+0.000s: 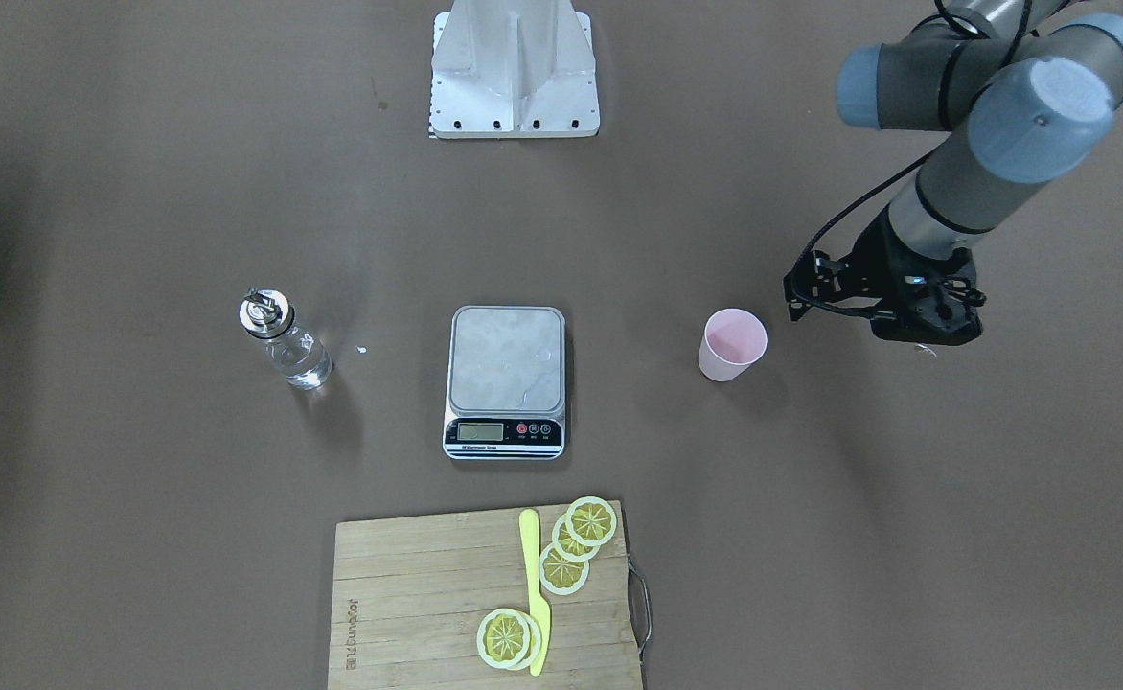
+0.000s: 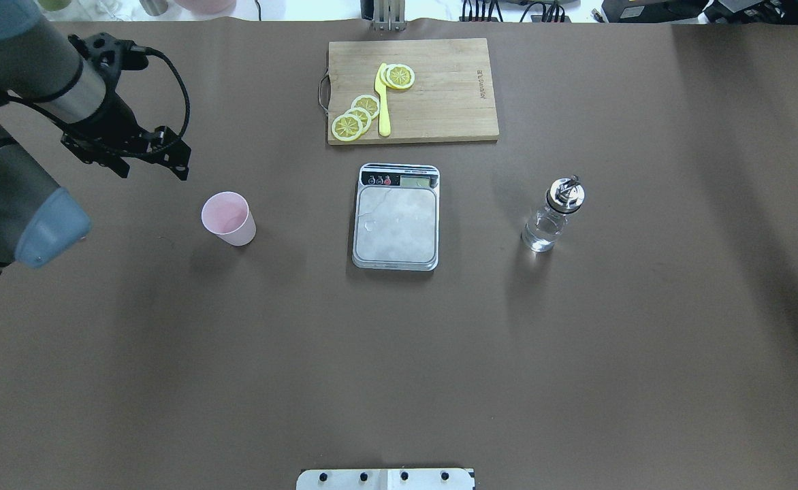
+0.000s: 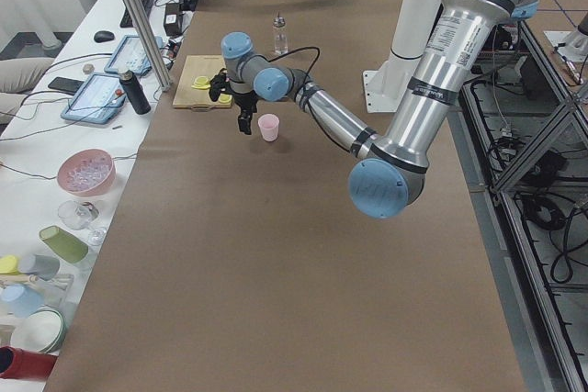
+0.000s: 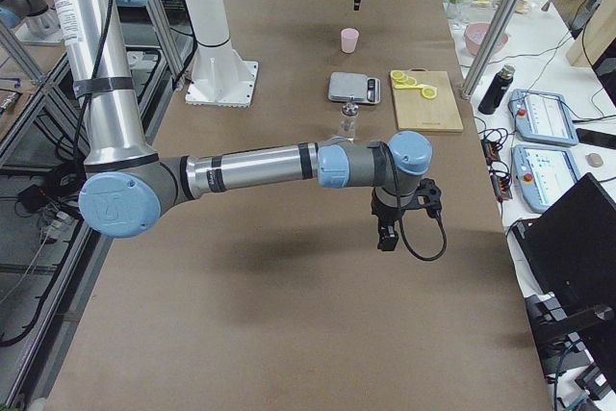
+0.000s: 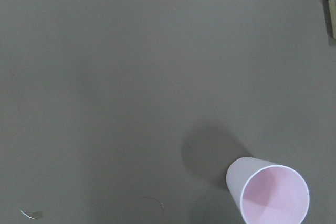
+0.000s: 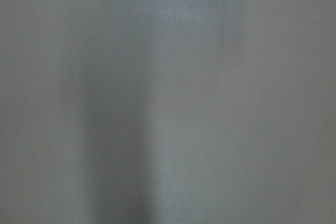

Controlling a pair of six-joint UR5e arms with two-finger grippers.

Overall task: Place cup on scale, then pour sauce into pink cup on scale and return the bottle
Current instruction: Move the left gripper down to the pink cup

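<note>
The pale pink cup (image 2: 229, 219) stands upright and empty on the brown table, left of the scale (image 2: 396, 224); the left wrist view shows the cup (image 5: 268, 195) at its lower right. Nothing rests on the scale's silver platform (image 1: 506, 369). The clear glass bottle (image 2: 553, 216) with its metal pourer stands right of the scale and holds clear sauce. My left gripper (image 2: 123, 146) hovers beyond the cup and to its left, apart from it; it is open. My right gripper (image 4: 385, 233) shows only in the exterior right view, hanging over bare table; it is open.
A wooden cutting board (image 2: 440, 88) with lemon slices (image 2: 357, 116) and a yellow knife (image 2: 383, 102) lies beyond the scale. The robot's base plate (image 1: 514, 96) sits at the near edge. Bowls, cups and tablets crowd the white side bench (image 3: 55, 190).
</note>
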